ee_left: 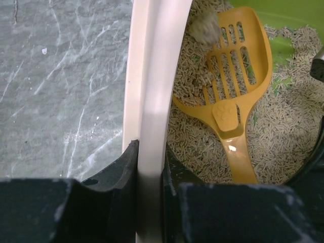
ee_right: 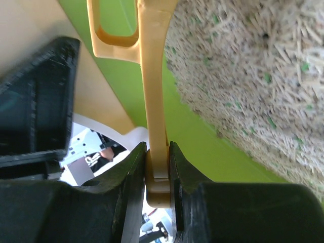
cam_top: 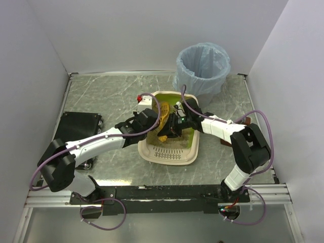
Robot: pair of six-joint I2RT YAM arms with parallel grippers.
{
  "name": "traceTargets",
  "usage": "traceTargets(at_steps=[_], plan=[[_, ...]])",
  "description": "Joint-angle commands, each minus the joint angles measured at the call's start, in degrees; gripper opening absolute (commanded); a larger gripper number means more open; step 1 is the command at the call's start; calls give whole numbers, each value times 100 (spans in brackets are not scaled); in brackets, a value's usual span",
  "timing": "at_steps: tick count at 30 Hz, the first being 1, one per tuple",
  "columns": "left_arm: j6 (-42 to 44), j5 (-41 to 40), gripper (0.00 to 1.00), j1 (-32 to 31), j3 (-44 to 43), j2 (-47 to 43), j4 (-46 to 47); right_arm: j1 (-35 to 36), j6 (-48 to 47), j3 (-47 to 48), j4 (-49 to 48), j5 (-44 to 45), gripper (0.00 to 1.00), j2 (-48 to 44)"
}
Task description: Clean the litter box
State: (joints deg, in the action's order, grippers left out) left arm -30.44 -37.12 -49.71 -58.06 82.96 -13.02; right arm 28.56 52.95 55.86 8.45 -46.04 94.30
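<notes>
The litter box (cam_top: 167, 158) sits mid-table, with a cream rim (ee_left: 157, 76), a lime-green inner wall (ee_right: 202, 142) and beige pellet litter (ee_left: 192, 126). My left gripper (ee_left: 151, 147) is shut on the box's left rim, one finger outside and one inside; in the top view the left gripper (cam_top: 151, 119) is at the box's far left side. My right gripper (ee_right: 158, 147) is shut on the end of the orange scoop's handle (ee_right: 152, 76). The scoop (ee_left: 235, 61) lies slanted on the litter, with a greyish clump (ee_left: 205, 25) at its slotted head. In the top view the right gripper (cam_top: 174, 126) hovers over the box.
A grey round bin with a light-blue bag (cam_top: 202, 66) stands just behind the box on the right. A black flat case (cam_top: 78, 129) lies at the table's left edge. White walls close in the table on three sides.
</notes>
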Motion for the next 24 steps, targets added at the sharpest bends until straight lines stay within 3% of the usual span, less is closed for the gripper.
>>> traceTargets(at_steps=[1,9,15,20,24], plan=[[-358,-348,1,-179,-715,-676,1865,-122,312,-303,-554,183,0,-17],[-481,-550,1,-197,-741,-685,1803,-228,76,-751,-704,183,0,-158],[-1069,-972,1,-162,-1092,-220,881,-228,-188,-866,-687,253,0,-763],[-1587,-666,1,32,-1146,19,537,-228,-417,-909,-318,359,0,-1352],[-1650,-586,1,128,-874,-95,782,-236,-312,-1129,-624,113,0,-1686]])
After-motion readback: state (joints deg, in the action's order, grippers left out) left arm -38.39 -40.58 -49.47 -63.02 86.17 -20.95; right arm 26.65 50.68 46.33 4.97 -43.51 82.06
